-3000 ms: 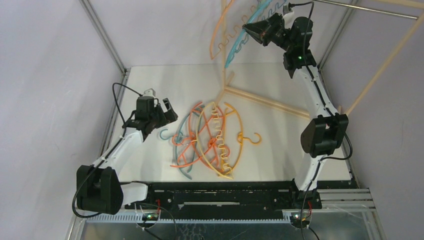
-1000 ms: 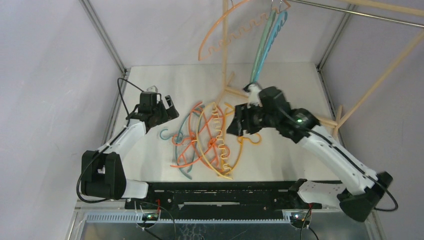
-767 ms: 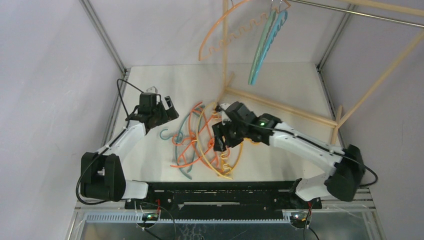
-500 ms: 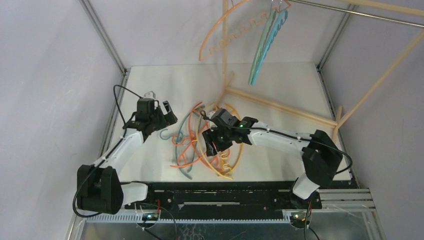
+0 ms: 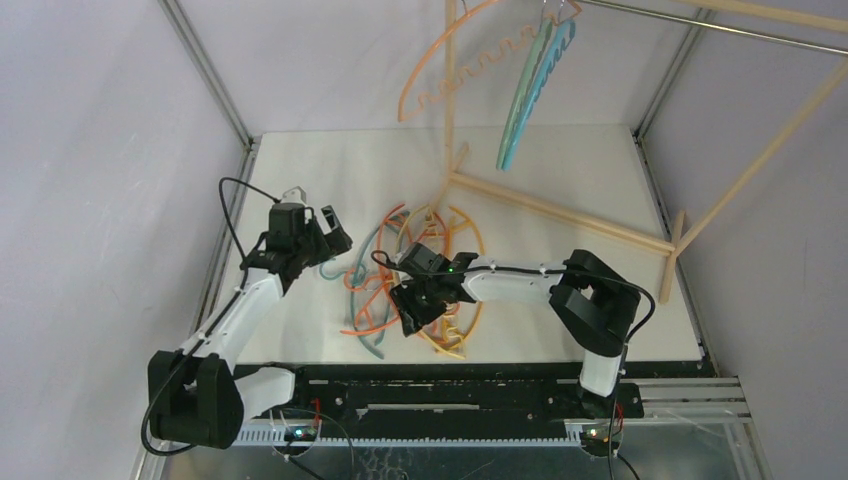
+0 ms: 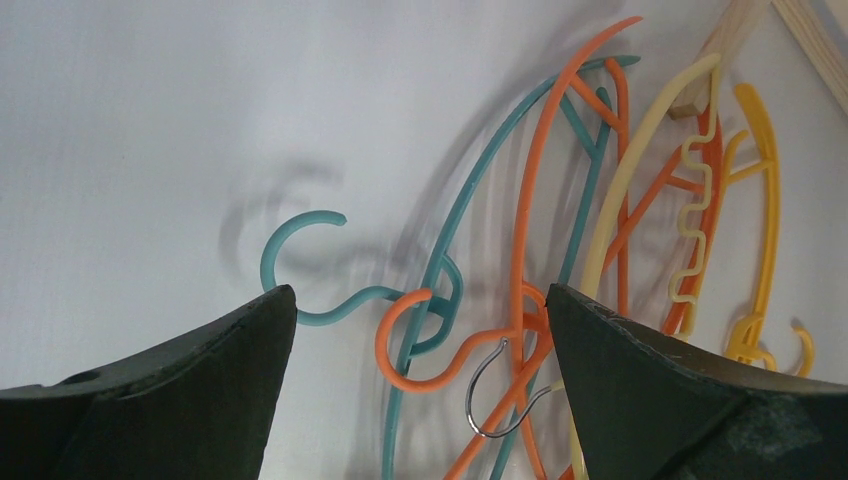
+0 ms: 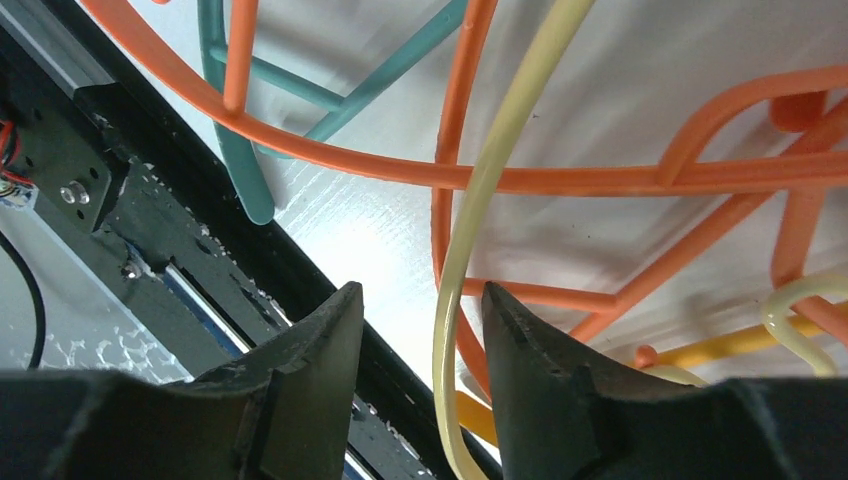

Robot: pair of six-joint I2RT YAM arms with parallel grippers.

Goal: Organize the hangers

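Observation:
Several hangers lie tangled in a pile (image 5: 400, 275) on the white table: teal (image 6: 460, 220), orange (image 6: 528, 200), pale yellow (image 6: 640, 160) and yellow (image 6: 770, 200). An orange hanger (image 5: 455, 70) and a teal one (image 5: 528, 85) hang from the rack at the top. My left gripper (image 5: 325, 238) is open and empty, above the teal hook (image 6: 300, 258) and orange hook (image 6: 420, 345) at the pile's left edge. My right gripper (image 5: 413, 308) is low over the pile's near side, jaws open with a pale yellow bar (image 7: 455, 300) running between them.
Pale wooden rack poles cross the table behind the pile (image 5: 560, 210), with an upright (image 5: 448, 110) and a slanted pole at right (image 5: 760, 140). A metal rail (image 5: 700, 22) runs across the top. A black rail (image 7: 120, 220) lies along the near table edge.
My right arm came down from the rack, leaving the teal hanger hanging, and swept left and nearer over the pile. The left gripper shifted slightly.

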